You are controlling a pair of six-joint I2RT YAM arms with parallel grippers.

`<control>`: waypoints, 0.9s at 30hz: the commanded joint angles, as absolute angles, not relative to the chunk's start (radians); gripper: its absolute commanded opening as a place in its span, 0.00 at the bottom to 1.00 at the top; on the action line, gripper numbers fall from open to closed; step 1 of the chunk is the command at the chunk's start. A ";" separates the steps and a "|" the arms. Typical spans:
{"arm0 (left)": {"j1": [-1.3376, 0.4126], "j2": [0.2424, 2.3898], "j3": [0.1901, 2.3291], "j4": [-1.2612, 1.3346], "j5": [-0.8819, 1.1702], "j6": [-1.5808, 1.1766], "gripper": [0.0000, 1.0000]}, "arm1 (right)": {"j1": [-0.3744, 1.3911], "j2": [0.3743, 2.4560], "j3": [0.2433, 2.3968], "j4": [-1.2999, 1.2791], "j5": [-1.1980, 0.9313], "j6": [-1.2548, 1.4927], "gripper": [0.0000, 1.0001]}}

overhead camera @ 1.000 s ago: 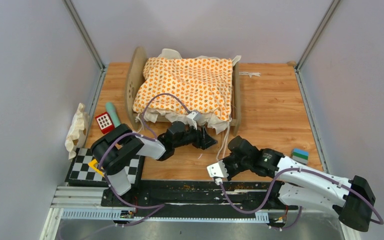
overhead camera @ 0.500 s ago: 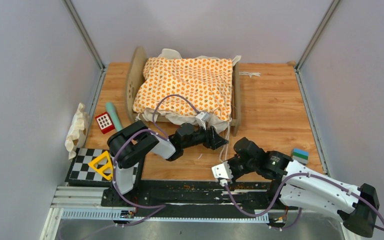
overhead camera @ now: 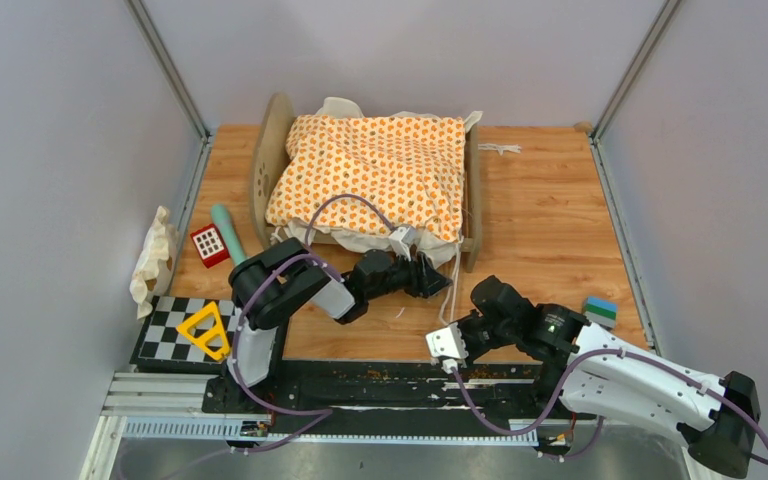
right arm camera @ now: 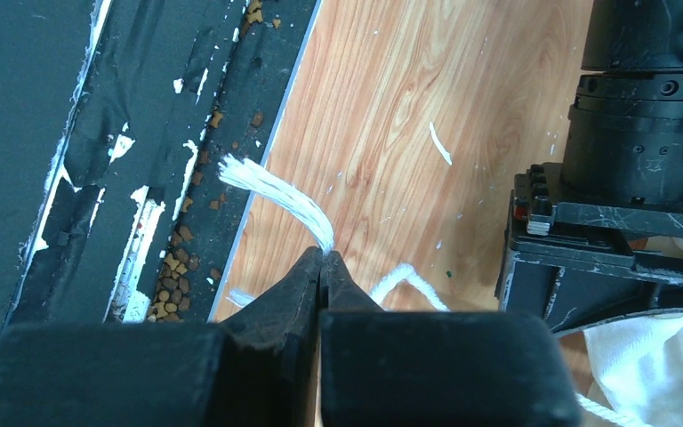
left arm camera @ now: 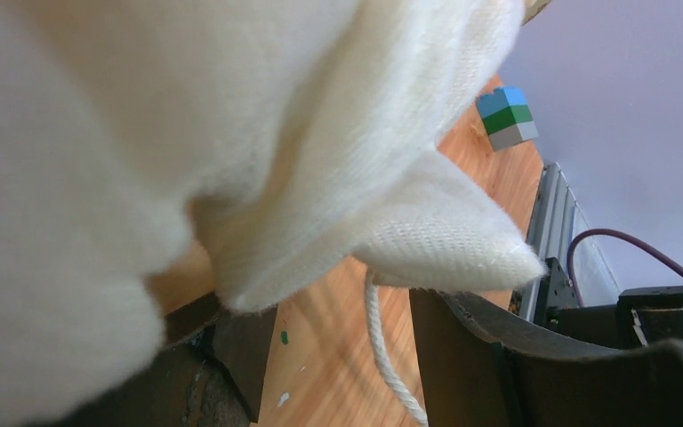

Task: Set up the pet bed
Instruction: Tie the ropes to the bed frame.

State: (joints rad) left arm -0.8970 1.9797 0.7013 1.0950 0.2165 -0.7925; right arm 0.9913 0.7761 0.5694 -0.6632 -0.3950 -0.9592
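- A black strip [right arm camera: 80, 133] runs along the near edge of the desk [overhead camera: 550, 220], with brown crumbs [right arm camera: 178, 258] scattered on it.
- The right pincer [right arm camera: 322, 258] sits low by that edge. Its jaws are clamped tight on a white cord [right arm camera: 276, 191], and the cord's frayed end sticks out past the tips toward the strip.
- In the top view the cord leads from there up to the near right corner of the cushion [overhead camera: 375, 170].
- At the near left lies a checkered mat [overhead camera: 160, 335] with a yellow triangle [overhead camera: 203, 330] on it.
- A small blue, green and grey block [overhead camera: 600, 310] stands near the right side, just beyond the right arm.
- The left pincer [left arm camera: 338, 329] is at the cushion's near right corner. Its jaws are spread apart, and the cream edge of the cushion hangs over the gap. I cannot tell whether the fingers touch the cloth.
- Further left are a red block [overhead camera: 208, 243] with white squares and a teal stick [overhead camera: 225, 228] just beside it. A crumpled cloth [overhead camera: 152, 255] lies off the desk's left edge.
- The pet bed [overhead camera: 258, 175] stands at the far middle of the desk, with one rounded end board on the left and the other on the right.
- The orange-patterned cushion lies on the bed between the boards, its cream edge spilling over the near side.
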 commanded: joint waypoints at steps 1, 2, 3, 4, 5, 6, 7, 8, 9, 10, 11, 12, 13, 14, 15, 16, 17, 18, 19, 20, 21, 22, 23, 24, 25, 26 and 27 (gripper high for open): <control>-0.900 2.011 0.711 1.154 0.201 -0.817 0.62 | 0.986 0.767 0.563 -0.657 -0.423 -0.943 0.00; -0.901 2.016 0.714 1.148 0.199 -0.814 0.61 | 0.986 0.766 0.563 -0.657 -0.423 -0.943 0.00; -0.902 2.020 0.719 1.141 0.198 -0.810 0.61 | 0.986 0.765 0.565 -0.656 -0.423 -0.943 0.00; -0.903 2.025 0.725 1.132 0.198 -0.805 0.61 | 0.986 0.764 0.564 -0.654 -0.425 -0.942 0.00; -0.906 2.030 0.733 1.119 0.198 -0.799 0.61 | 0.986 0.764 0.564 -0.652 -0.425 -0.942 0.00; -0.908 2.033 0.745 1.101 0.199 -0.790 0.61 | 0.986 0.763 0.564 -0.651 -0.425 -0.942 0.00; -0.914 2.039 0.758 1.083 0.199 -0.779 0.61 | 0.986 0.763 0.564 -0.650 -0.426 -0.941 0.00; -0.919 2.045 0.770 1.066 0.198 -0.768 0.61 | 0.986 0.764 0.565 -0.649 -0.427 -0.941 0.00; -0.924 2.048 0.779 1.057 0.194 -0.764 0.61 | 0.986 0.764 0.565 -0.649 -0.426 -0.940 0.00; -0.927 2.051 0.788 1.053 0.194 -0.762 0.61 | 0.986 0.764 0.565 -0.650 -0.426 -0.940 0.00; -0.930 2.055 0.794 1.053 0.192 -0.763 0.61 | 0.986 0.763 0.565 -0.649 -0.427 -0.940 0.00; -0.932 2.059 0.799 1.052 0.191 -0.763 0.62 | 0.986 0.762 0.565 -0.649 -0.428 -0.939 0.00; -0.934 2.063 0.805 1.050 0.189 -0.762 0.62 | 0.986 0.762 0.565 -0.649 -0.428 -0.939 0.00; -0.935 2.068 0.810 1.046 0.188 -0.760 0.61 | 0.986 0.761 0.563 -0.650 -0.428 -0.939 0.00; -0.938 2.071 0.816 1.036 0.184 -0.759 0.61 | 0.986 0.760 0.563 -0.650 -0.428 -0.939 0.00; -0.941 2.074 0.821 1.031 0.181 -0.757 0.61 | 0.986 0.758 0.563 -0.650 -0.428 -0.938 0.00; -0.943 2.078 0.825 1.029 0.180 -0.757 0.61 | 0.986 0.756 0.564 -0.651 -0.428 -0.937 0.00; -0.945 2.081 0.827 1.031 0.180 -0.761 0.61 | 0.986 0.755 0.564 -0.652 -0.428 -0.937 0.00; -0.949 2.084 0.825 1.041 0.183 -0.764 0.60 | 0.986 0.754 0.564 -0.651 -0.428 -0.936 0.00; -0.950 2.085 0.818 1.057 0.187 -0.769 0.61 | 0.986 0.752 0.562 -0.653 -0.427 -0.936 0.00; -0.952 2.084 0.809 1.076 0.188 -0.777 0.61 | 0.986 0.750 0.561 -0.652 -0.427 -0.935 0.00; -0.953 2.080 0.799 1.091 0.188 -0.785 0.62 | 0.986 0.750 0.558 -0.652 -0.426 -0.934 0.00; -0.953 2.074 0.788 1.107 0.188 -0.793 0.64 | 0.987 0.750 0.557 -0.651 -0.426 -0.934 0.00; -0.953 2.069 0.775 1.126 0.188 -0.799 0.64 | 0.986 0.751 0.557 -0.650 -0.427 -0.934 0.00; -0.953 2.061 0.763 1.145 0.187 -0.805 0.65 | 0.986 0.753 0.557 -0.650 -0.427 -0.934 0.00; -0.953 2.055 0.751 1.168 0.189 -0.811 0.65 | 0.986 0.755 0.559 -0.650 -0.426 -0.934 0.00; -0.953 2.051 0.742 1.189 0.195 -0.817 0.65 | 0.986 0.757 0.559 -0.650 -0.426 -0.934 0.00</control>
State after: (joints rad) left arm -0.9440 2.0640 0.7803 1.0859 0.1833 -0.7883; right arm 0.9913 0.7631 0.5690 -0.6632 -0.3958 -0.9466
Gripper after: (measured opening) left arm 0.646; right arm 0.009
